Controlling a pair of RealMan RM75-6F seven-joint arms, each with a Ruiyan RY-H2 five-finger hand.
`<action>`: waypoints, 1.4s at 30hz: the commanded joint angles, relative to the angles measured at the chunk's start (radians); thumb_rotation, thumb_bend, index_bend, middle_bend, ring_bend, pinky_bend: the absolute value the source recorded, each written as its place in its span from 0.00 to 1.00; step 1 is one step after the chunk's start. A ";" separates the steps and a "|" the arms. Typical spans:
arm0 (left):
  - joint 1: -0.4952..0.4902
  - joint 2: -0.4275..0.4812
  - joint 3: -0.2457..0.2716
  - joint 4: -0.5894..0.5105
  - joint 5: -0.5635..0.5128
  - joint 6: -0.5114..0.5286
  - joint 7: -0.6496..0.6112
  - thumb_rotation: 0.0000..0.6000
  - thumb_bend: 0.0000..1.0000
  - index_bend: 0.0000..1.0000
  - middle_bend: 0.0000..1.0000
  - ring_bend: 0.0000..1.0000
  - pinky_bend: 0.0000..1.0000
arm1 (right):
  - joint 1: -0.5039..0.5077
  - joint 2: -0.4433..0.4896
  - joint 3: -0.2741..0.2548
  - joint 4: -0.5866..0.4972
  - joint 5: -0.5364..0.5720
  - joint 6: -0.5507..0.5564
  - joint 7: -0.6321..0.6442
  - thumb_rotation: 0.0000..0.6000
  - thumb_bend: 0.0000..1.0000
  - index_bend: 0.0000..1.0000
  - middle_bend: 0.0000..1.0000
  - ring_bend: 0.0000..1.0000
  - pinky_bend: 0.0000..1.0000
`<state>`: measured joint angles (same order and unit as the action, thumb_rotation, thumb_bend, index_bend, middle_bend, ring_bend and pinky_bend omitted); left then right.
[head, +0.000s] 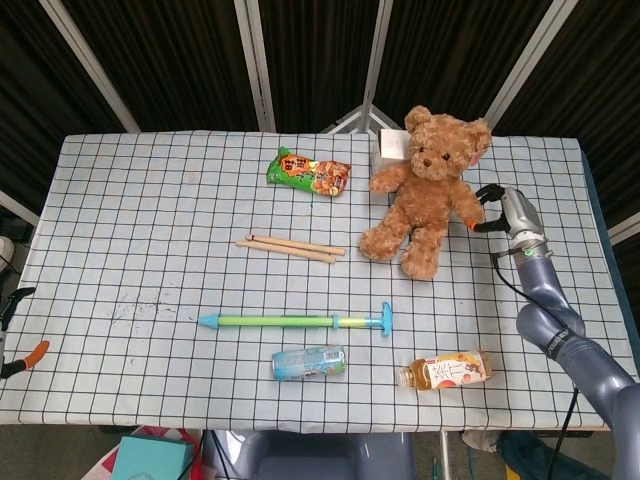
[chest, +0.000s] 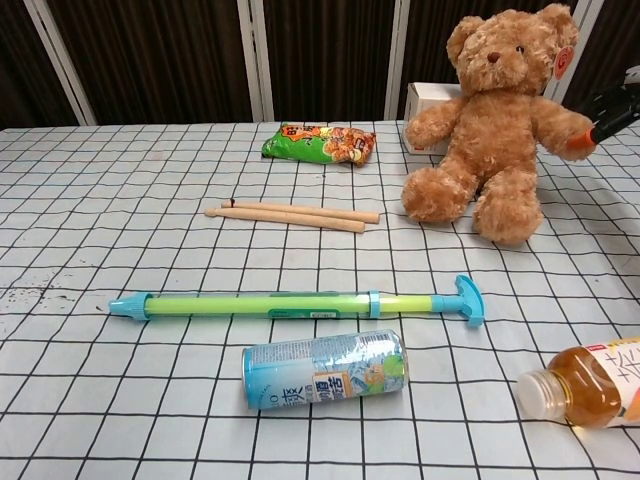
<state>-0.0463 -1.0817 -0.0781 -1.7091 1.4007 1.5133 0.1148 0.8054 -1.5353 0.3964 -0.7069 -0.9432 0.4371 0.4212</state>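
Note:
A brown teddy bear (head: 425, 190) sits at the back right of the checked tablecloth (head: 150, 220), leaning against a white box (head: 390, 148). My right hand (head: 497, 205) hovers just right of the bear's outstretched arm with its fingers apart and nothing in them. In the chest view this hand (chest: 610, 108) shows at the right edge, an orange fingertip right at the paw of the bear (chest: 495, 120); contact is unclear. My left hand (head: 18, 335) peeks in at the far left edge, off the table, fingers spread and empty.
A green snack bag (head: 308, 172) lies left of the bear. Two wooden sticks (head: 290, 246) lie mid-table. Nearer the front are a green and blue pump toy (head: 295, 321), a light blue can (head: 310, 362) on its side and a tea bottle (head: 447, 371) on its side.

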 joint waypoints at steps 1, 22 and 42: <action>-0.001 0.000 0.000 -0.001 0.000 -0.001 0.001 1.00 0.31 0.20 0.00 0.00 0.12 | 0.004 -0.003 0.001 -0.008 0.015 -0.003 -0.017 1.00 0.25 0.38 0.41 0.26 0.00; -0.002 0.005 0.000 -0.001 -0.004 -0.006 -0.005 1.00 0.31 0.21 0.00 0.00 0.12 | 0.012 -0.057 0.028 0.020 0.141 0.066 -0.143 1.00 0.33 0.59 0.59 0.41 0.00; -0.001 0.001 0.000 -0.004 -0.014 -0.007 0.014 1.00 0.31 0.21 0.00 0.00 0.12 | 0.015 -0.070 0.043 0.028 0.087 0.076 -0.114 1.00 0.33 0.59 0.59 0.41 0.00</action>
<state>-0.0471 -1.0806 -0.0783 -1.7135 1.3862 1.5072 0.1280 0.8195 -1.6059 0.4387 -0.6780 -0.8537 0.5117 0.3064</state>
